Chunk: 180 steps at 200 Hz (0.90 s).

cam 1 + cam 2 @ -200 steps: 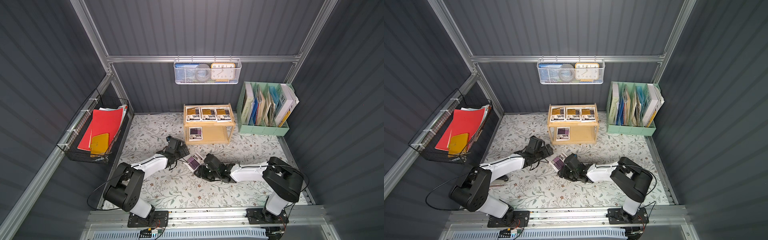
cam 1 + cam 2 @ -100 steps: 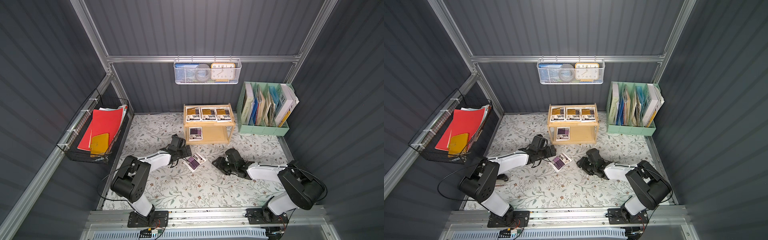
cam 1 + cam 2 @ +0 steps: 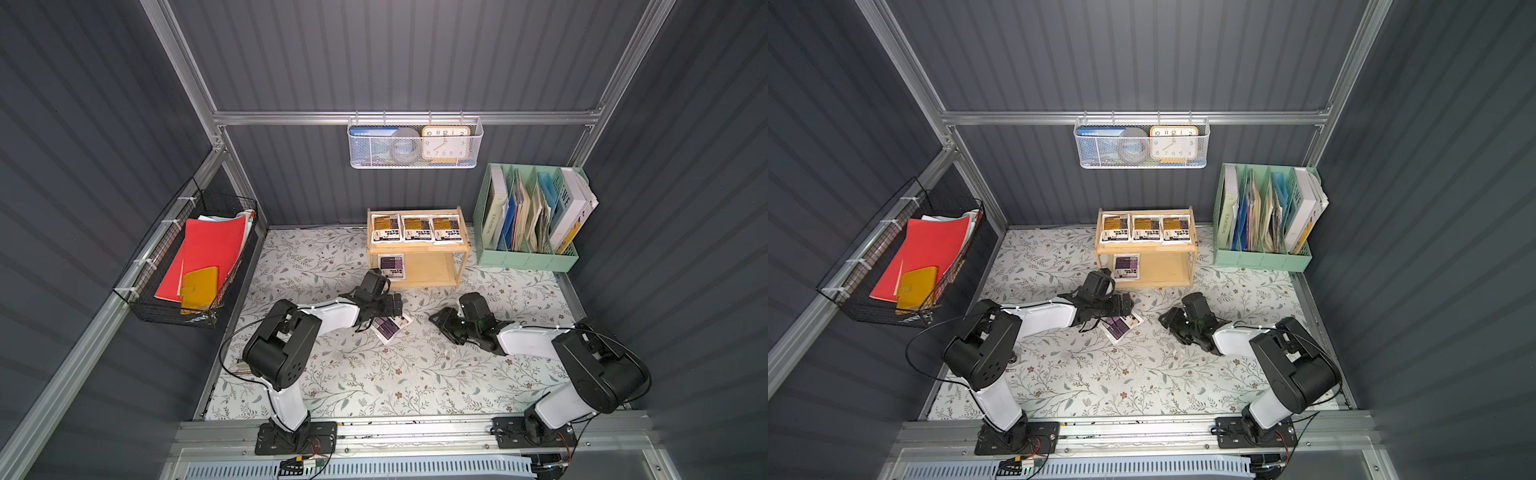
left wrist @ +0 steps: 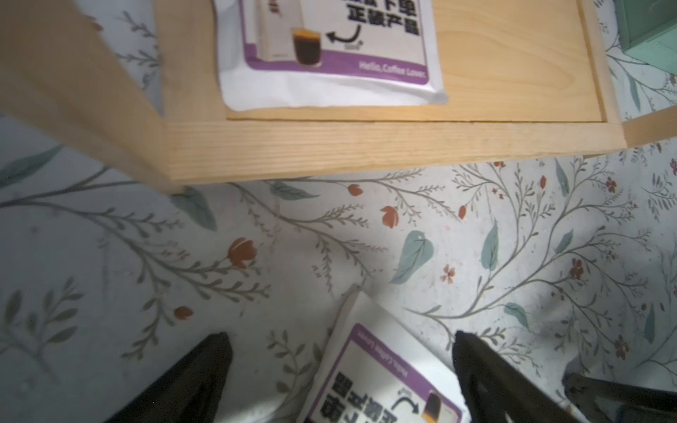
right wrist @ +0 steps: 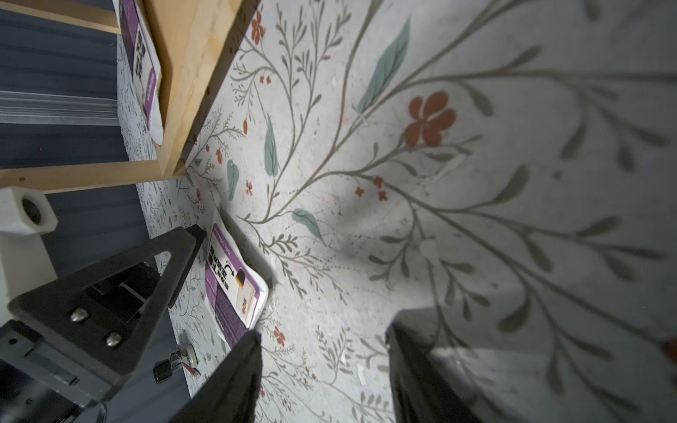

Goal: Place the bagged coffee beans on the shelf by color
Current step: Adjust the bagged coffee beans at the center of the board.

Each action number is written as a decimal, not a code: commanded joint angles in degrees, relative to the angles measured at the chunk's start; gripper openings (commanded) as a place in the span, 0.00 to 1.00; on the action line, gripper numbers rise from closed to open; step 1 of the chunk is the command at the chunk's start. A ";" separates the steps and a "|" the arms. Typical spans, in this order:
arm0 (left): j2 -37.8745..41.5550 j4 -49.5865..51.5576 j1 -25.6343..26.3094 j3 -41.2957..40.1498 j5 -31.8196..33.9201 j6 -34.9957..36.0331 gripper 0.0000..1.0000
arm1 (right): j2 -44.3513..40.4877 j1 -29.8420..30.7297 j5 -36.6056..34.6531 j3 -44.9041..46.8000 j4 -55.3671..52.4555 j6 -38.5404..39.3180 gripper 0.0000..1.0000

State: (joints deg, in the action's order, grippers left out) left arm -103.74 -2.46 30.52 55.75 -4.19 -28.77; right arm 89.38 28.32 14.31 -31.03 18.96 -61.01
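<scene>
top views look down from high; both wrist views, close, share the shelf [image 4: 366, 150].

- The small light-wood two-tier shelf [image 3: 436, 269] has its rimmed top tray filled side by side by three white pouches with yellow-orange labels [image 3: 417, 229].
- Its lower tier holds one white purple-labelled pouch [image 3: 391, 267] at the left end. The wood to its right is bare and open at the front between the slim corner posts [image 4: 73, 95].
- The floral-patterned bench [image 3: 374, 374] before the shelf is bare, save a second purple-labelled pouch [image 3: 390, 327] lying flat between the spread fingers of the left claw [image 4: 339, 340].
- The right claw [image 5: 324, 331], jaws apart, sits over bare bench near that pouch, apart from it.
- A mint-green file organizer [image 3: 528, 262] stands near the shelf's right side, narrowing that flank.
</scene>
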 commanded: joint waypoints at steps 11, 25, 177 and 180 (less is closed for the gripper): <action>-3.15 1.18 2.18 1.85 -3.50 1.77 1.00 | 0.57 -1.81 -1.40 3.22 -7.01 0.63 0.59; -3.49 0.82 2.99 2.41 -4.60 1.77 1.00 | 0.11 -2.37 -1.12 3.68 -7.01 0.63 0.59; 10.05 3.32 8.76 4.46 6.78 -5.80 1.00 | -1.74 -3.33 2.13 5.78 -7.05 1.03 0.59; 10.55 3.72 8.72 4.42 7.48 -6.13 1.00 | -1.80 -3.30 2.11 5.80 -7.01 0.99 0.59</action>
State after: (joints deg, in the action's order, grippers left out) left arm -98.56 -1.45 39.40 58.19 -3.44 -30.04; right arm 86.26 25.06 16.12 -27.70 19.31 -60.58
